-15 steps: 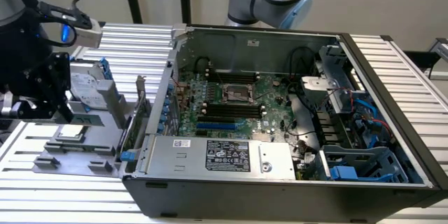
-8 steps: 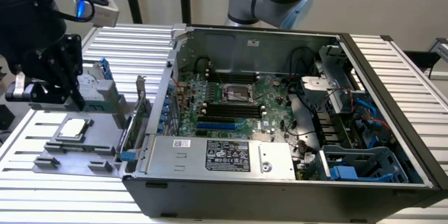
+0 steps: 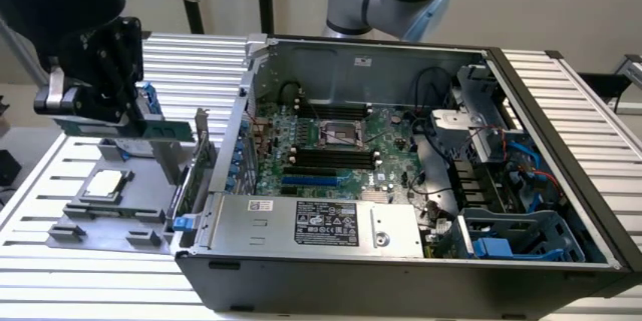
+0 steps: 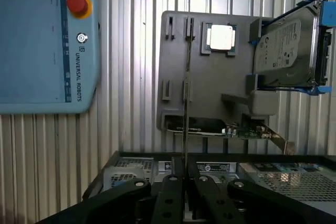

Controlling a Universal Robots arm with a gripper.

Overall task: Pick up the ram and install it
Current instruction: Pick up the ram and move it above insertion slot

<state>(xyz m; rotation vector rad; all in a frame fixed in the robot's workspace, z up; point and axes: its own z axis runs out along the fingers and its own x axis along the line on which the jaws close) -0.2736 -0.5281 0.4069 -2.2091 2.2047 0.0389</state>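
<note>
My table [image 3: 561, 88] has a top of ribbed metal slats. A big computer case [image 3: 401, 283] lies on it with its open side up. Just beside the case, on the exterior view's left, sits a flat grey parts tray [image 3: 140, 193]. A pale blue control pendant [image 4: 37, 51] lies on the slats near that tray.

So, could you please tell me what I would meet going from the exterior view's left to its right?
The gripper shut on the ram → the processor socket → the blue drive cage.
</note>
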